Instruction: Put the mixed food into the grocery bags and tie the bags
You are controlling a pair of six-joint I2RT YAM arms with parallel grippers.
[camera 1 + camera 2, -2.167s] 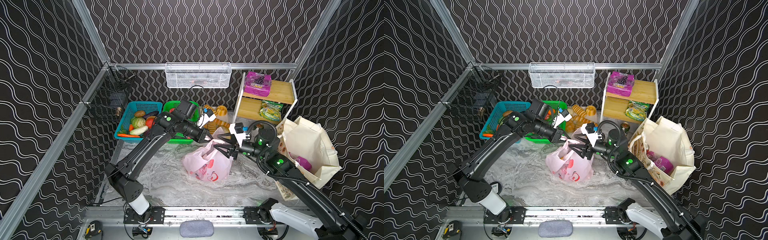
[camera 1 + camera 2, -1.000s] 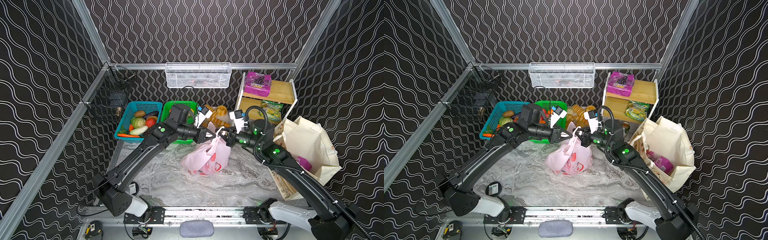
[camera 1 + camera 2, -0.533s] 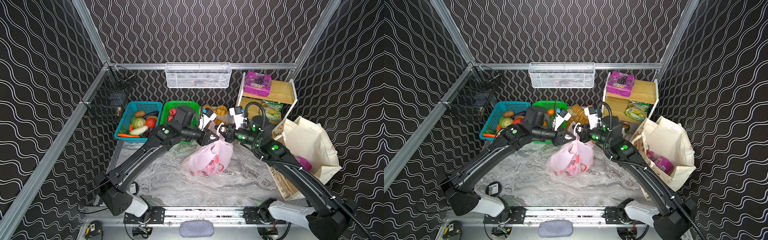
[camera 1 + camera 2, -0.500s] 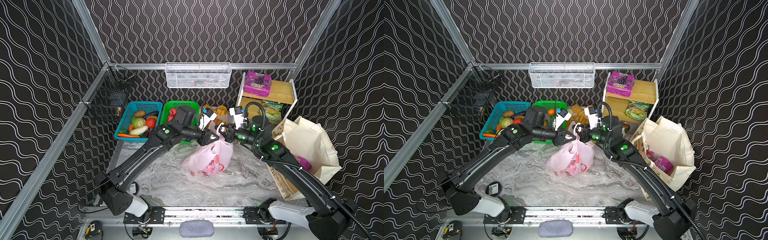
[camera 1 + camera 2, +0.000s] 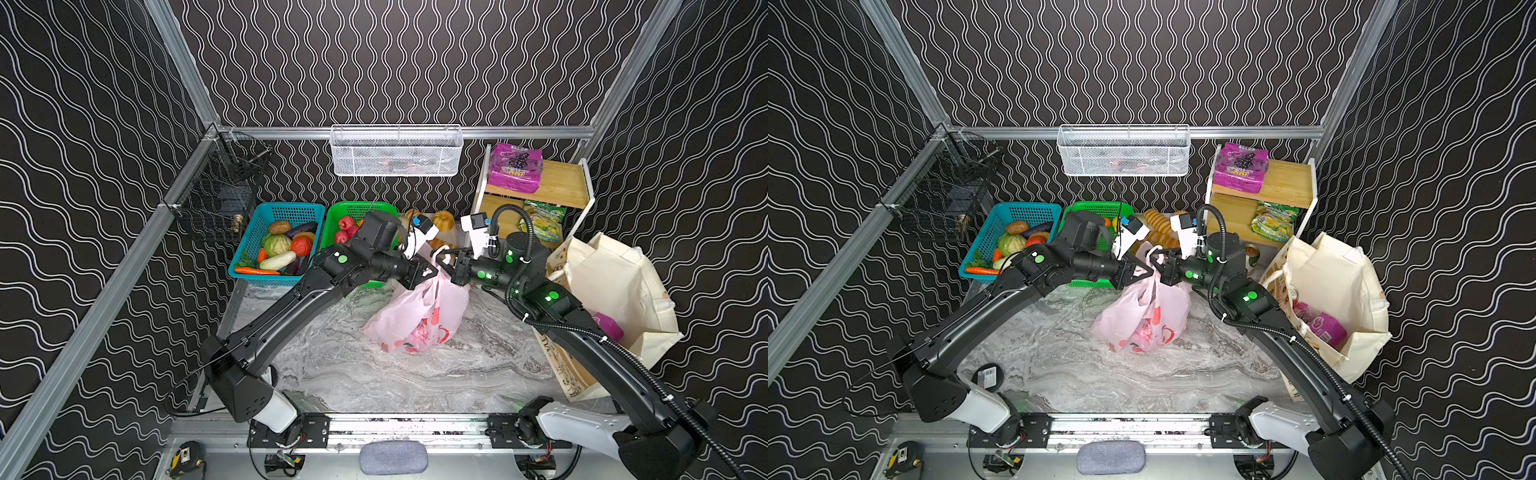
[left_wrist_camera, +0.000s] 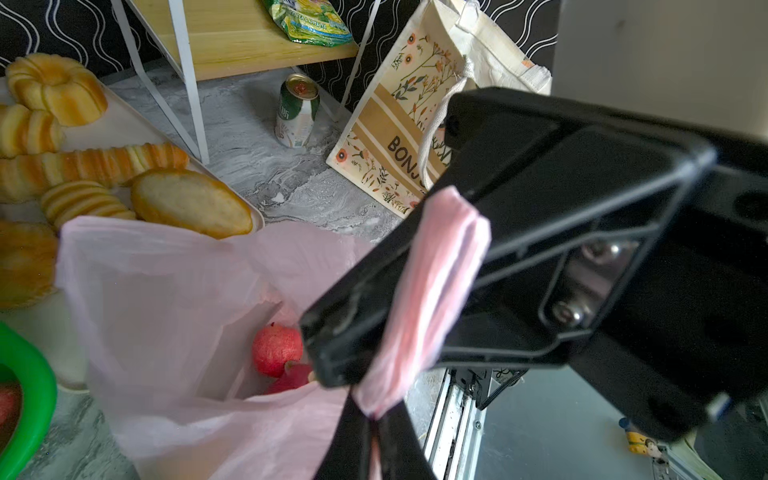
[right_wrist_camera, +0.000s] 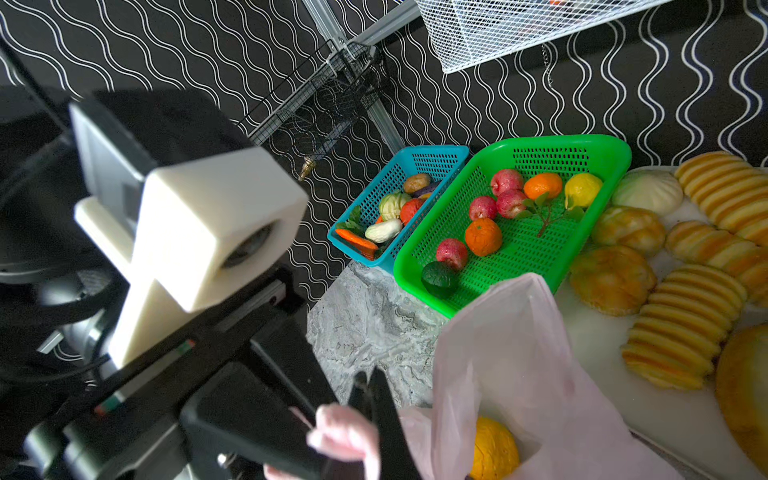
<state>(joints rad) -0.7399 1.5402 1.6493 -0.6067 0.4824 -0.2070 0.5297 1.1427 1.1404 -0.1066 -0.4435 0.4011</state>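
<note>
Two claws meet above pink plastic bag [image 5: 415, 324], back-middle of surface [image 5: 353, 382]. My left claw [image 5: 432, 272] clamped shut on one bag handle; my right claw [image 5: 452, 270] clamped on other — handle loop [image 6: 432, 282] draped over its finger. Bag bottom rests on surface, mouth pulled up; red fruit [image 6: 277, 351] and yellow fruit [image 7: 494, 453] inside. Cream tote [image 5: 615, 286] stands at right edge, purple packet [image 5: 609, 328] in it.
</note>
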